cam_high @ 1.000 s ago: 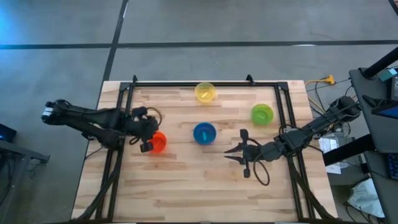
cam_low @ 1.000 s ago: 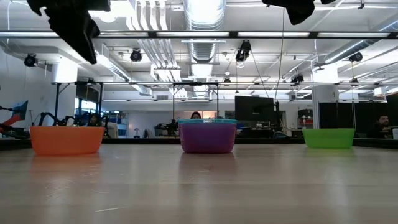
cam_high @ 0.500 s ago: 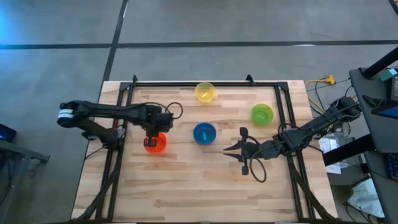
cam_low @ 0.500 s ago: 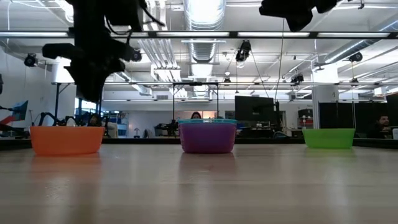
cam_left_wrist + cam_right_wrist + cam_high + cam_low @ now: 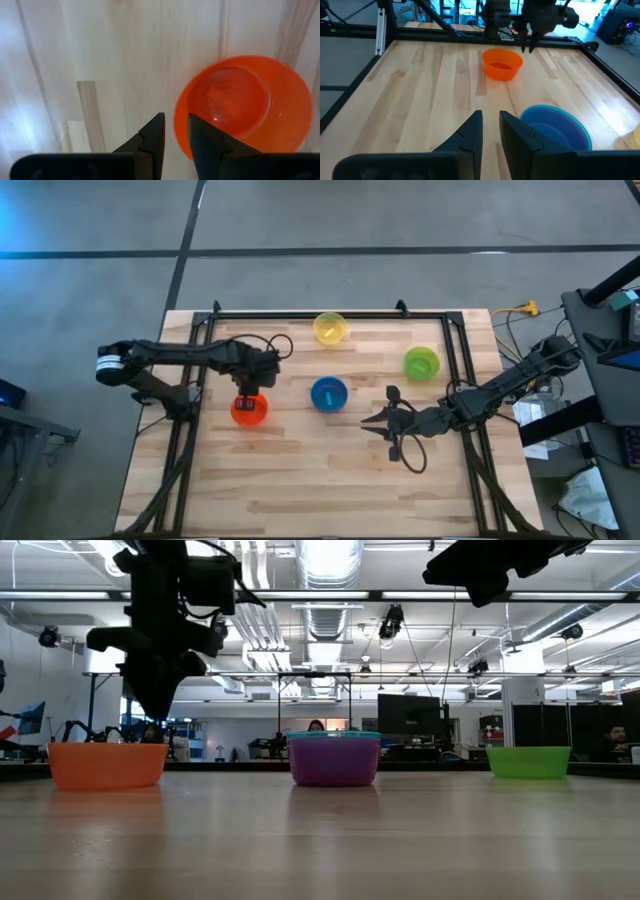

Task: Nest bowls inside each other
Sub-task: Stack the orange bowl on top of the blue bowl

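Four bowls stand upright on their bases on the wooden table. The orange bowl [image 5: 249, 411] [image 5: 245, 105] is at the left. The teal-blue bowl [image 5: 328, 394] sits nested in a purple bowl [image 5: 334, 762] at the middle. The yellow bowl [image 5: 330, 328] is at the far edge and the green bowl [image 5: 422, 363] at the right. No pink bowl shows. My left gripper [image 5: 246, 387] [image 5: 175, 120] points down above the orange bowl's far rim, narrowly open and clear of it [image 5: 152, 710]. My right gripper [image 5: 366, 423] [image 5: 491, 116] hovers right of the blue bowl, with a narrow gap.
A black metal frame [image 5: 330, 313] runs along the table's far, left and right sides. Bare wood lies along the near half of the table [image 5: 320, 490]. Beyond the table is a room with desks and screens.
My left gripper has swung from the orange bowl's left side to above its far rim, turning to point straight down and coming lower. My right gripper has come a little lower. The bowls stand as before.
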Controlling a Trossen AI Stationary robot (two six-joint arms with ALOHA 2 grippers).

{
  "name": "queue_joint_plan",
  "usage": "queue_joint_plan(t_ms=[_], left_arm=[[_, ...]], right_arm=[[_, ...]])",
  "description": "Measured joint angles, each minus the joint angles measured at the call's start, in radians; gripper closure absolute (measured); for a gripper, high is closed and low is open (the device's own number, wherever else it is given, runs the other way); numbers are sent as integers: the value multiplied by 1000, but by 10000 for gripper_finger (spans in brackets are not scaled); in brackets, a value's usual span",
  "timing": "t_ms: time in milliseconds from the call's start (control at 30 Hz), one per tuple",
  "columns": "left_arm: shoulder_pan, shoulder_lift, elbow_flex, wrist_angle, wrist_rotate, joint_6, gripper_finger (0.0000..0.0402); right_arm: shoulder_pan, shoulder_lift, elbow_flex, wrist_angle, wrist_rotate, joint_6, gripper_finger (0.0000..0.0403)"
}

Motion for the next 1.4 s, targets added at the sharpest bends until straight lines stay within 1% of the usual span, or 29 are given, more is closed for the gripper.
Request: queue_joint_plan(t_ms=[167,500,667,1100,1200,1333,1400], left_arm=[[23,-13,-83,84,54,25,334],[94,-15,-170,195,56,70,334],[116,-15,-191,212,75,77,334],[116,-15,-241,243,108,75,335],[116,-15,-242,243,108,67,350],[116,-15,-242,243,108,57,389],[116,-15,-242,243,111,53,397]], right_arm=[[0,0,-1,1,0,0,344],[-11,0,-1,9,0,-20,344],[-20,0,-1,9,0,-20,344],[-20,0,-1,9,0,-20,344],[-20,0,-1,9,0,-20,344],[-20,0,-1,9,0,-20,344],[-20,0,-1,9,0,-20,344]])
